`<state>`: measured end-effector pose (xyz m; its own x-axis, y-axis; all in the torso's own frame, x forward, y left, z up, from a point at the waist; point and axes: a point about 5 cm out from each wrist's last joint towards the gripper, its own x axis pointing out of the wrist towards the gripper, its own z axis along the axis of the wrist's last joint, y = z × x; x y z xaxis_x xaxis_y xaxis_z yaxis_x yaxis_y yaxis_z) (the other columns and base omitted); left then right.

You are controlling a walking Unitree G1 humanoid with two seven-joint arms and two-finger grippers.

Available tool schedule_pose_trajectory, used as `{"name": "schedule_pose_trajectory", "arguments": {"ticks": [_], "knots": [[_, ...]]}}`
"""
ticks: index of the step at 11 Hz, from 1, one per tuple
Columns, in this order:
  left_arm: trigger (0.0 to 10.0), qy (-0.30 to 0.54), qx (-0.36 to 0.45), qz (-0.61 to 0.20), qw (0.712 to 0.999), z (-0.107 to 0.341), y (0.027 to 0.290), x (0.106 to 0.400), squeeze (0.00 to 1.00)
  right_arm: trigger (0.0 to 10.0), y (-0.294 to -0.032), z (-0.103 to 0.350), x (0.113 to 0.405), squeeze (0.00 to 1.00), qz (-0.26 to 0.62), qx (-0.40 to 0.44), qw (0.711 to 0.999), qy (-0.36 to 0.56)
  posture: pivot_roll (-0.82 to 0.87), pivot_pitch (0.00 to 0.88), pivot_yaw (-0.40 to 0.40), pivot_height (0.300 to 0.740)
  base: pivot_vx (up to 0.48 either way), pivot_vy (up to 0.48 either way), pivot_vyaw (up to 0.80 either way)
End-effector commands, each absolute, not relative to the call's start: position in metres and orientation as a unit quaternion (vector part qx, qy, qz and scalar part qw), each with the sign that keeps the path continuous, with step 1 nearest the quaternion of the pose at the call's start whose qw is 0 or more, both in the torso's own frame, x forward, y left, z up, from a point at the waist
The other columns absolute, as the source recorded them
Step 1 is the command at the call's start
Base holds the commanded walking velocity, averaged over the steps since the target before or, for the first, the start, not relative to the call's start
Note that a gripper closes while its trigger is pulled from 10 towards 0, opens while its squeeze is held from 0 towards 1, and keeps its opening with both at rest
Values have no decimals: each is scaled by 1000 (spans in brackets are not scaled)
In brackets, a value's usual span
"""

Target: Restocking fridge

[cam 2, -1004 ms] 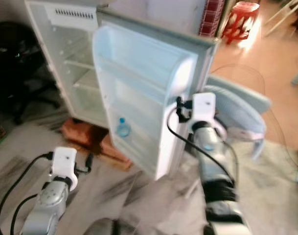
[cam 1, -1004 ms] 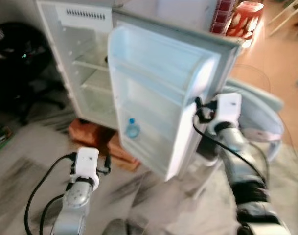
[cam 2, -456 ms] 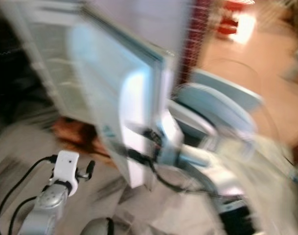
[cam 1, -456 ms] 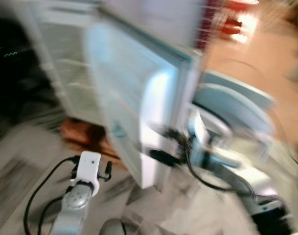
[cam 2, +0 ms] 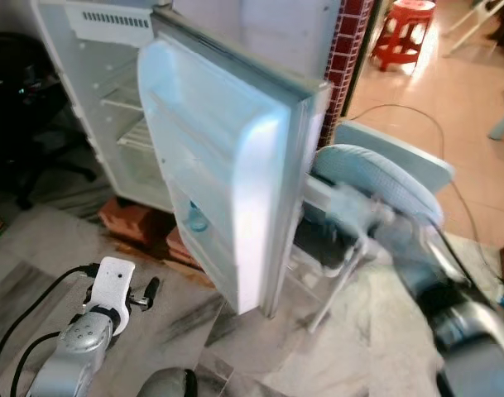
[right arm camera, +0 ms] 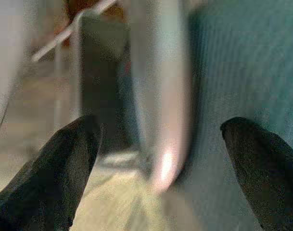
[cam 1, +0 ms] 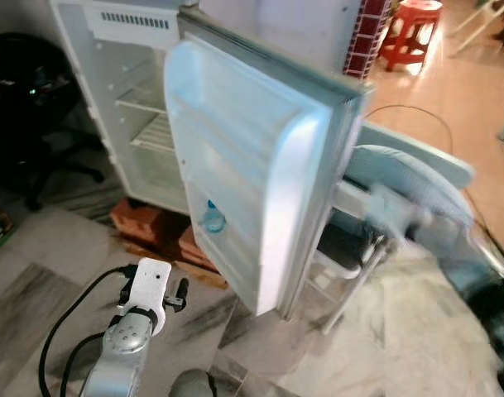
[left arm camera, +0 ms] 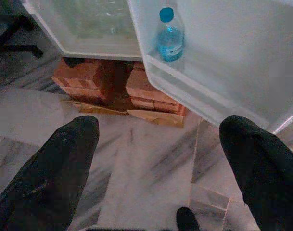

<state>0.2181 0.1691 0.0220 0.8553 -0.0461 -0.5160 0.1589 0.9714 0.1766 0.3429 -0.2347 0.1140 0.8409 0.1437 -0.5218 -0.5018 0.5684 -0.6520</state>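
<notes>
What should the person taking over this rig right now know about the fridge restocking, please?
Left gripper: open, empty, low over the marble floor facing the fridge.
Right gripper: open, empty, by the folding chair behind the fridge door; the arm looks blurred.
Done: door stands wide open; one water bottle upright in the lowest door shelf.
Left: the wire shelves appear bare; I see no further stock nearby to load.

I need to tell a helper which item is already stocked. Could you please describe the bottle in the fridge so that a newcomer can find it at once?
Find the small white fridge standing on red bricks, its door swung wide open. In the lowest door shelf stands the water bottle, upright. It is clear, with a blue cap and blue label, the sole item there.
</notes>
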Motion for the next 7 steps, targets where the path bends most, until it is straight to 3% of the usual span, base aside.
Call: {"name": "schedule_pose_trajectory", "arguments": {"ticks": [1,2,3,5,6,7], "knots": [[10000,264,110,-54,957,24,171,216,0,10000,-230,134,356,0,154,-416,883,152,128,0,-6,740,0,0,0],[10000,263,109,-52,957,24,171,216,0,10000,-208,154,365,0,169,-325,927,75,135,0,-9,740,0,0,0],[10000,264,108,-53,957,24,171,216,0,10000,-188,165,367,0,233,-229,945,18,135,0,-9,740,0,0,0],[10000,267,109,-64,955,23,170,215,0,10000,-163,176,356,0,341,-122,932,-23,125,0,1,740,0,0,0],[10000,271,109,-72,954,23,169,215,0,10000,-149,184,348,0,396,-39,917,-32,120,0,6,740,0,0,0],[10000,289,98,-87,948,21,167,212,0,10000,-125,210,300,0,591,123,797,-29,123,0,6,740,0,0,0]]}}
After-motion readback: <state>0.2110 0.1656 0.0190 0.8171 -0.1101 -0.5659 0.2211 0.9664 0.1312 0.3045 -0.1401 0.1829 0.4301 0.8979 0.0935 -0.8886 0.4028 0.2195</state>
